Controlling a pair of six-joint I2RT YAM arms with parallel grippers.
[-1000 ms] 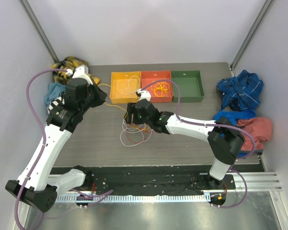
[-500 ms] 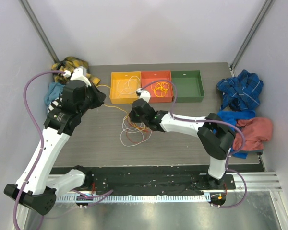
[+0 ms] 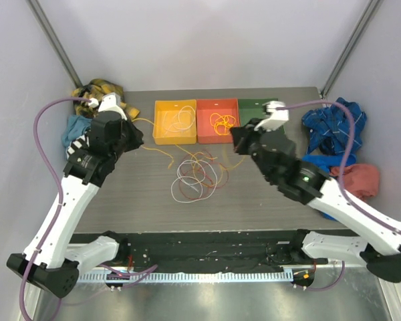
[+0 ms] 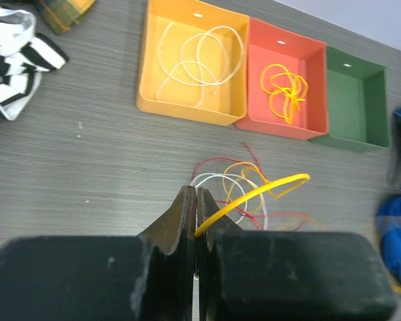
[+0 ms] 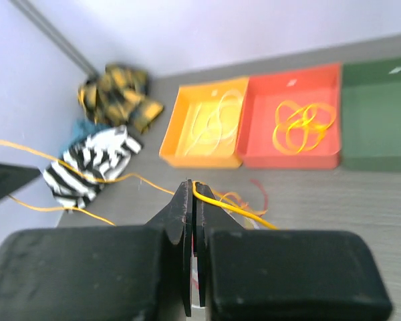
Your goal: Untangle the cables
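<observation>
The cables lie as a loose tangle of white, red and yellow-orange loops in the middle of the table. My left gripper hangs left of the tangle, and in the left wrist view the left gripper is shut on a yellow cable that arcs off to the right above the tangle. My right gripper is up and right of the tangle. In its wrist view the right gripper is shut on a yellow cable that also runs off to the right.
At the back stand a yellow tray holding a white cable, a red tray holding a yellow cable, and a green tray. Cloths lie at back left and along the right edge.
The right gripper was open over the tangle; it has shut on a yellow cable and drawn back up and to the right, spreading the loops. The left arm has barely moved.
</observation>
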